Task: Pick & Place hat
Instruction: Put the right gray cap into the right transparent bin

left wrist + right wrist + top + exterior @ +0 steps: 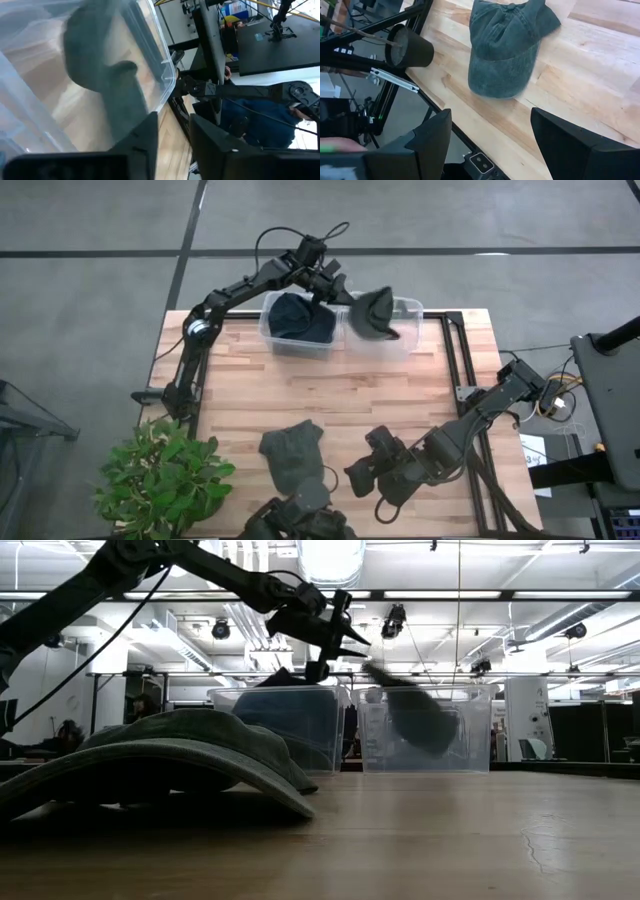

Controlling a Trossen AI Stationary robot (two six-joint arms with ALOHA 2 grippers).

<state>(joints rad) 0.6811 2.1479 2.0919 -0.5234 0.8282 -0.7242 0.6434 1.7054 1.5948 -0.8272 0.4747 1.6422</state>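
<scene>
From above, the left gripper reaches over the two clear bins at the table's far edge; a dark cap hangs in the air just beyond its fingertips, over the right-hand bin, while another dark hat already lies in the left-hand bin beneath the wrist. So the step in hand looks like the drop into the bin. At table height the left gripper sits above the bins with its fingers parted, and the blurred cap is below and beside it, apparently falling free inside the bin's walls. The left wrist camera shows the same cap over the clear bin wall, ahead of the spread fingers, with nothing between them. The right wrist camera shows the right arm's fingers wide apart above a green-grey cap lying flat near the table's near edge, just ahead of them. The next move probably calls for lowering the right gripper onto that cap and closing on its crown.
</scene>
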